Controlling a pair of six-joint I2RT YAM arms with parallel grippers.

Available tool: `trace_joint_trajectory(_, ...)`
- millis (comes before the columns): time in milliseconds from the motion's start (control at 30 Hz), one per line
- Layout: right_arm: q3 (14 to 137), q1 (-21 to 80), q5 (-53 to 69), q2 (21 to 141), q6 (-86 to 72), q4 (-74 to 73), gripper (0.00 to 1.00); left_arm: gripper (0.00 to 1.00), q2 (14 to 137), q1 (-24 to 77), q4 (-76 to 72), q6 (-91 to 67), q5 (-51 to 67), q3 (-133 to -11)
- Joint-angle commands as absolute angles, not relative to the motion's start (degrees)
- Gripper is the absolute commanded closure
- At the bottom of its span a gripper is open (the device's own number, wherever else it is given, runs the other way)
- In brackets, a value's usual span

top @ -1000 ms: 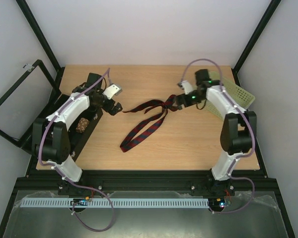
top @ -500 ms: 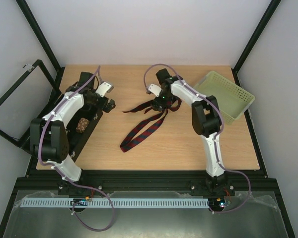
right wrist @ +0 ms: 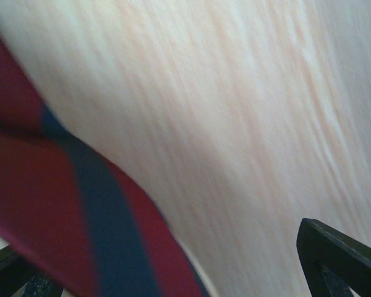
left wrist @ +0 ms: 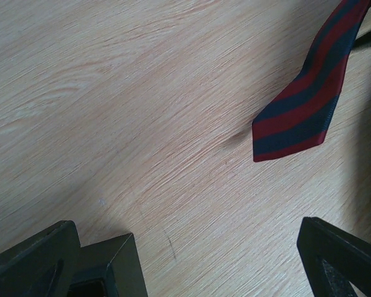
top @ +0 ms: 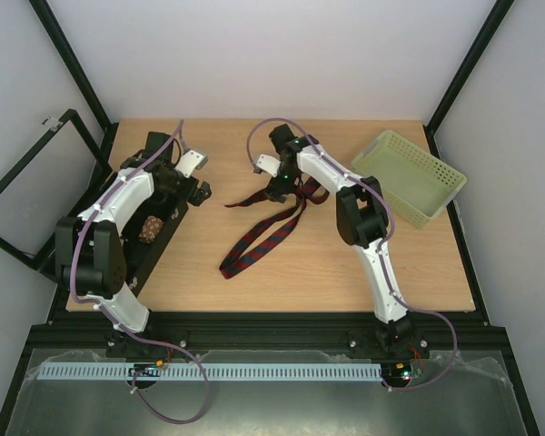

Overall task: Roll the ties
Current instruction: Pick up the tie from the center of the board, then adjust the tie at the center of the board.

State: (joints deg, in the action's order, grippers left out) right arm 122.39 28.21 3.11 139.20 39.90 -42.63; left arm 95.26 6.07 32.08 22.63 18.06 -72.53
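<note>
Left wrist, pointed striped tie (left wrist: 303,99) on grained table (left wrist: 111,93) — left claw (left wrist: 201,260) wide, right claw (right wrist: 176,266) wide

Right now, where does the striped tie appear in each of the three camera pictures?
Top external: the tie lies folded in the middle of the table, between the two arms.
Left wrist: only its pointed end shows, at the upper right.
Right wrist: it fills the lower left, very close and blurred.
Shared landmark: the pale wood table lies under the tie in all three views.
</note>
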Motion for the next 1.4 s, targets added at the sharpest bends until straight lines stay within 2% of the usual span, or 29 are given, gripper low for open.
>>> trace_joint_trajectory(0, 124.2, 31.6, 9.8, 138.4, 41.0, -48.9, 0.01, 0.0, 93.8, 5.4, 32.0, 21.9, 18.3, -73.1)
trace_joint_trajectory(100, 124.5, 33.5, 8.1, 140.1, 41.0, -47.3, 0.08, 0.01, 93.5, 4.8, 31.9, 21.5, 18.3, -73.2)
trace_joint_trajectory(200, 126.4, 34.5, 3.7, 142.9, 40.2, -45.1, 0.45, 0.01, 93.0, 3.4, 31.7, 20.6, 18.4, -73.4)
trace_joint_trajectory(300, 131.3, 34.6, 2.0, 144.1, 37.4, -45.3, 0.88, 0.0, 92.2, 1.1, 30.9, 18.9, 18.9, -73.3)
trace_joint_trajectory(333, 132.4, 34.6, 2.3, 143.6, 36.4, -45.2, 0.97, 0.01, 91.9, 0.2, 30.6, 18.3, 19.5, -73.2)
trace_joint_trajectory(467, 133.5, 34.6, 7.9, 135.8, 31.2, -42.6, 0.99, 0.0, 90.8, -1.7, 29.5, 18.1, 20.0, -72.4)
trace_joint_trajectory(600, 128.1, 33.3, 13.3, 124.1, 22.4, -34.7, 0.99, 0.0, 88.1, -1.3, 28.2, 21.2, 22.4, -68.3)
trace_joint_trajectory(767, 118.2, 27.5, 13.6, 114.0, 11.7, -28.5, 0.99, 0.0, 87.9, 9.0, 27.9, 28.2, 16.2, -60.7)
trace_joint_trajectory(900, 116.8, 16.6, 23.2, 108.1, -3.2, -28.9, 0.99, 0.0, 88.9, 14.2, 23.9, 26.1, 15.7, -56.5)
trace_joint_trajectory(1000, 106.0, 6.5, 30.4, 101.7, -12.1, -27.9, 0.99, 0.01, 91.7, 16.5, 22.7, 24.3, 16.6, -56.2)
trace_joint_trajectory(1200, 77.0, -3.7, 33.1, 87.3, -11.7, -21.3, 0.99, 0.0, 95.5, 20.3, 19.0, 25.4, 17.6, -56.3)
trace_joint_trajectory(1367, 70.5, -5.2, 25.1, 80.5, -11.0, -18.1, 0.99, 0.01, 101.4, 20.9, 17.8, 25.4, 18.2, -63.1)
